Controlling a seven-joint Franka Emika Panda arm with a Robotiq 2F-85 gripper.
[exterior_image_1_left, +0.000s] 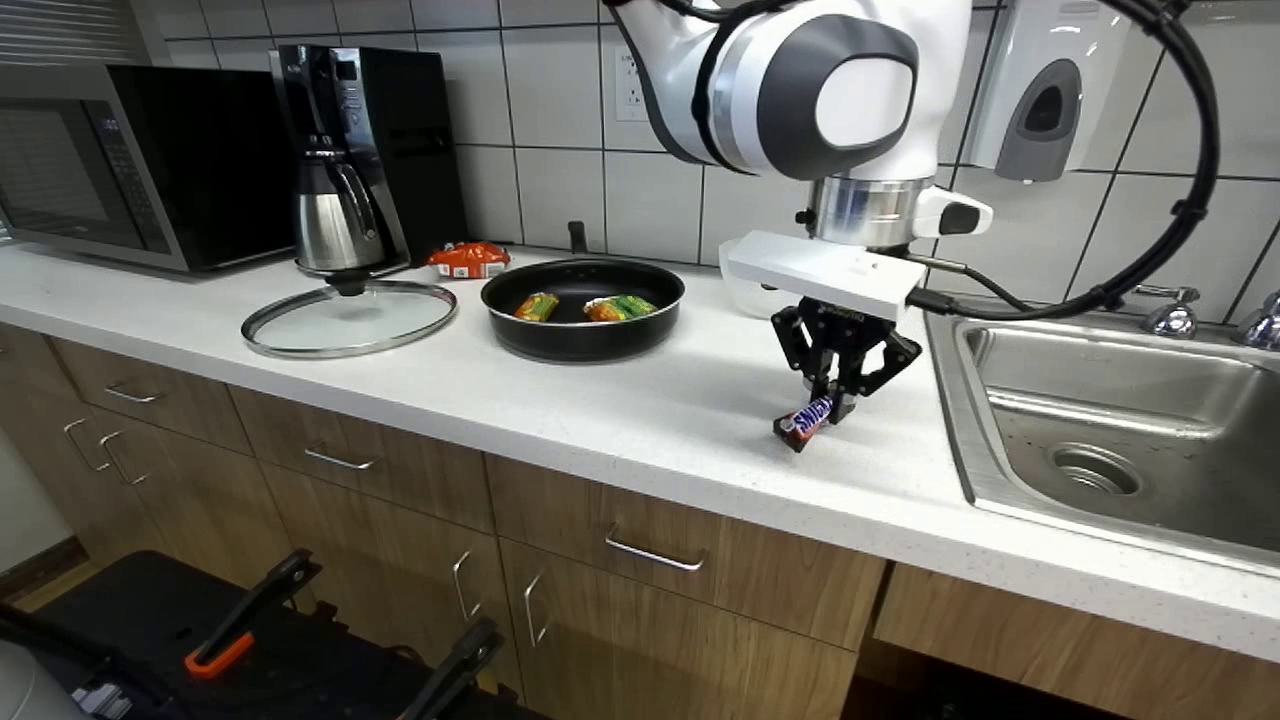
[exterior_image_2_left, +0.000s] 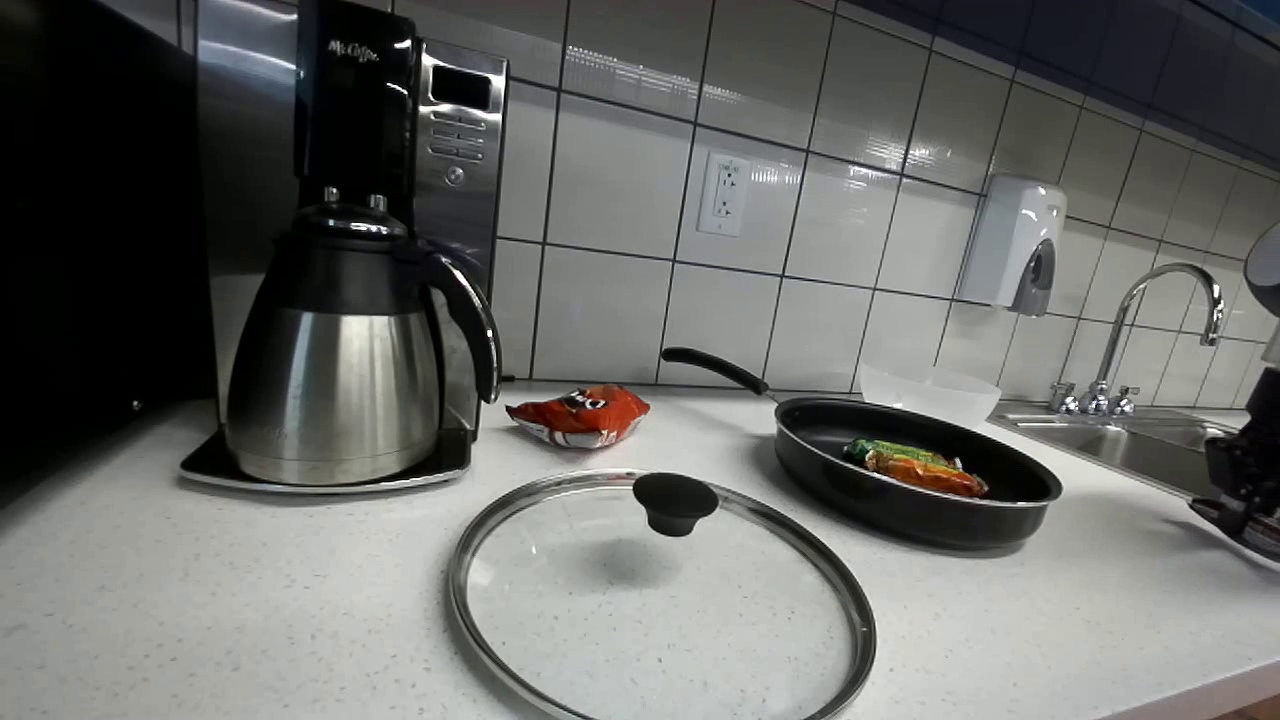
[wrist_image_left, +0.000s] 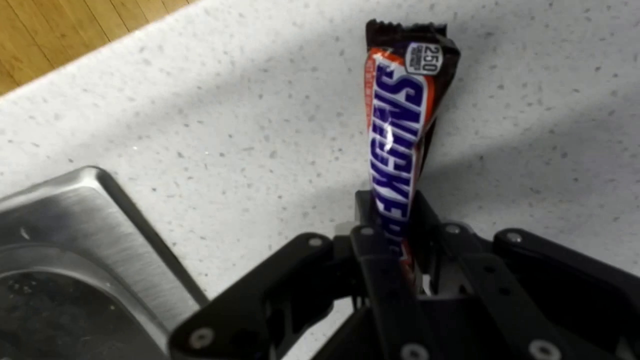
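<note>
Wrist view: the gripper (wrist_image_left: 392, 217) is gripping a bar (wrist_image_left: 395, 130) near one end, its jaws pressing in from both sides, while most of the bar is jutting out over the table (wrist_image_left: 260, 125). A corner of the sink (wrist_image_left: 132, 240) is showing at lower left, apart from the bar. Since the hold is sitting off-centre, doing this well likely means squeezing firmly without crushing; any lift should be going straight up and slowly, so that the long free end is not twisting loose.

In an exterior view, the gripper is pointing down near the sink, and the bar is slanting out low toward the table's front edge; whether its free end is touching the table, I cannot tell. Checking that before any sideways move seems wise, as dragging could shift the bar in the jaws. Well apart, a pan (exterior_image_1_left: 585, 343) is holding two packets (exterior_image_1_left: 618, 308), and a lid (exterior_image_1_left: 350, 318) is lying beside it.

In an exterior view, the gripper and bar are showing only in part at the right edge, so this angle is giving little help with height. The pan's handle (exterior_image_2_left: 715, 367) is reaching toward the wall (exterior_image_2_left: 610, 310), a bowl (exterior_image_2_left: 925, 395) is standing behind the pan, and a bag (exterior_image_2_left: 585, 415) is lying near the pot (exterior_image_2_left: 335, 390).
</note>
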